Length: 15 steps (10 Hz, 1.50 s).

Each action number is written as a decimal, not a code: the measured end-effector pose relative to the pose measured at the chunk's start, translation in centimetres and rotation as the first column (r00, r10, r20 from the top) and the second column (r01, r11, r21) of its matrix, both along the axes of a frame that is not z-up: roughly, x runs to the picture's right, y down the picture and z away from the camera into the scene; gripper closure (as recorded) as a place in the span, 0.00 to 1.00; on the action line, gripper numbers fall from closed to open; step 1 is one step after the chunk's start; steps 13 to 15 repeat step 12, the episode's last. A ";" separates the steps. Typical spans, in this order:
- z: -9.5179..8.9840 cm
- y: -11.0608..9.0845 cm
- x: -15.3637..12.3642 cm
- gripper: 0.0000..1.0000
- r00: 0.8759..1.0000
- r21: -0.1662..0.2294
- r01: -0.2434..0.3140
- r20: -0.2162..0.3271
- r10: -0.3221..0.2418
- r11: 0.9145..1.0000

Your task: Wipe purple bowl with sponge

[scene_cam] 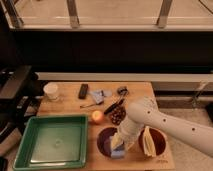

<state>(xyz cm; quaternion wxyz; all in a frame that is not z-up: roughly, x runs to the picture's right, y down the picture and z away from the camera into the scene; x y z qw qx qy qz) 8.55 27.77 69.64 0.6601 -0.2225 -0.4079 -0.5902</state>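
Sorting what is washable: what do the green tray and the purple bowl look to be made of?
Green tray: likely plastic, one even colour, soft sheen, moulded rim. Purple bowl: plastic or glazed ceramic, smooth dull finish; cannot tell which. The gripper is down in the bowl at the sponge.

The claw (pixel 119 145) reaches down into the purple bowl (pixel 104 142) at the sponge (pixel 117 152).

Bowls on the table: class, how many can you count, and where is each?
2. The purple bowl sits under the gripper holding the sponge; the reddish-brown bowl is just right. None seems hidden.
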 end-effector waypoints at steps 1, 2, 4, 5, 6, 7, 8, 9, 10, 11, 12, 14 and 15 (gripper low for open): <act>0.4 -1.0 0.8 0.90 1.000 0.008 0.014 -0.023 -0.014 1.000; 1.0 -2.2 0.8 0.90 0.999 0.016 0.030 -0.030 -0.030 0.999; 1.9 -3.6 -0.3 0.90 0.998 0.029 0.064 -0.012 -0.064 0.998; 2.1 -3.7 -1.1 0.90 0.997 0.033 0.074 0.005 -0.075 0.997; 2.2 -3.5 -2.3 0.90 0.996 0.035 0.082 0.029 -0.083 0.996; 2.2 -2.9 -3.4 0.90 0.995 0.034 0.083 0.054 -0.084 0.996; 2.1 -2.3 -3.8 0.90 0.995 0.029 0.079 0.067 -0.080 0.997; 1.6 -1.4 -3.9 0.90 0.994 0.020 0.073 0.074 -0.075 0.997; 1.1 -0.4 -3.6 0.90 0.996 0.007 0.060 0.067 -0.060 0.998; 0.7 0.2 -3.1 0.89 0.998 -0.007 0.048 0.049 -0.048 0.999; 0.5 0.4 -2.3 0.88 0.999 -0.014 0.032 0.030 -0.031 0.999; 0.5 0.4 -2.3 0.88 0.999 -0.014 0.032 0.030 -0.031 0.999; 0.5 0.4 -2.3 0.88 0.999 -0.014 0.032 0.030 -0.031 0.999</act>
